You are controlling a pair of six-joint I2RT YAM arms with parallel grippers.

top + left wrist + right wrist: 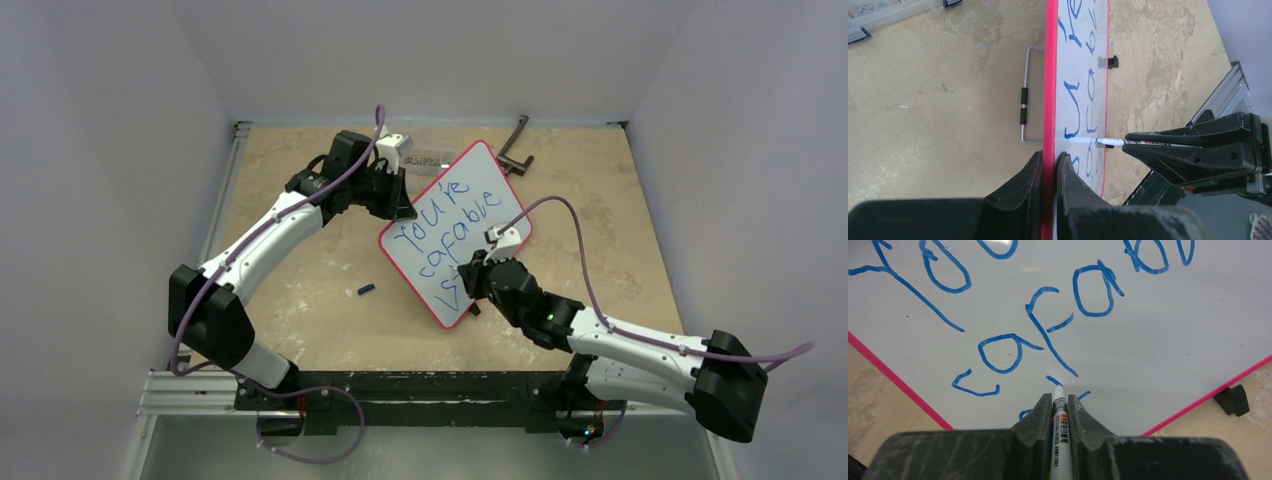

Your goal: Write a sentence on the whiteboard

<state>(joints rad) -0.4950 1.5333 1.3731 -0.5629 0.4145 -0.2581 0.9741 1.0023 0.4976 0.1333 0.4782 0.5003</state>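
Leftmost, the left pincer [1050, 159] is clamped tight on the red frame of the whiteboard [483, 160], which stands propped near the middle of the table [300, 270], turned diamond-wise in the top view. Across its face runs the sentence [1048, 335] in blue: "You're capable", with a few strokes of a third line. Rightward, the right pincer [1057, 399] is closed on a white marker [1060, 425], whose tip touches the board below "capable".

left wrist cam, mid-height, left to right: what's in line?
wire loop with two black sleeves → whiteboard red frame edge → blue sentence on the white face → marker tip → right tool, shut on the marker
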